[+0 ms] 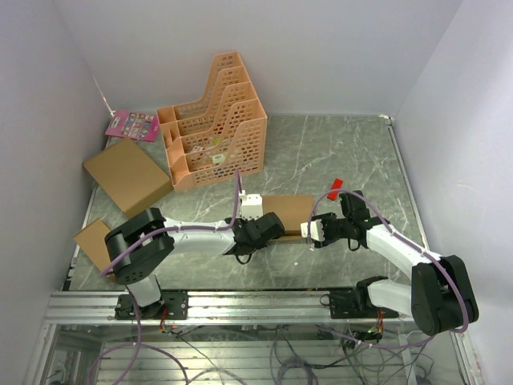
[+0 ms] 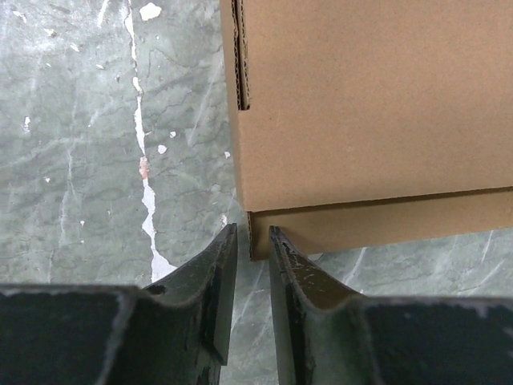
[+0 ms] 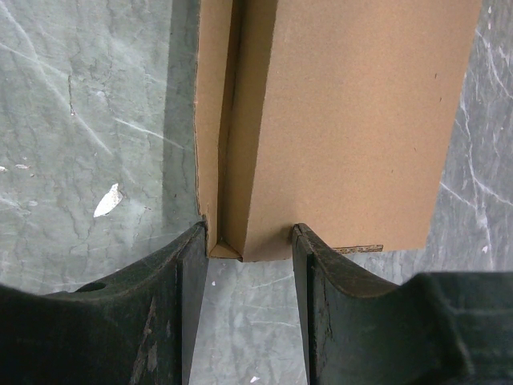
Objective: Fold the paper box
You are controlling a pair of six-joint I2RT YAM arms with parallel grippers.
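Note:
The paper box point(image 1: 290, 208) lies flat-sided and brown on the marble table between my two arms. My left gripper point(image 1: 279, 228) sits at its near left corner. In the left wrist view point(image 2: 252, 233) its jaws stand a narrow gap apart, with the box's point(image 2: 361, 104) front-flap corner just beyond the tips and nothing between them. My right gripper point(image 1: 308, 233) is at the box's near right end. In the right wrist view point(image 3: 248, 233) its jaws stand wide, with the box's point(image 3: 353, 120) folded side wall reaching a little way in between the tips.
An orange file rack point(image 1: 212, 128) stands at the back. A larger flat brown box point(image 1: 128, 176) and a smaller brown box point(image 1: 94, 241) lie at the left, a pink card point(image 1: 132, 124) behind them. A small red piece point(image 1: 334, 186) lies by the right arm.

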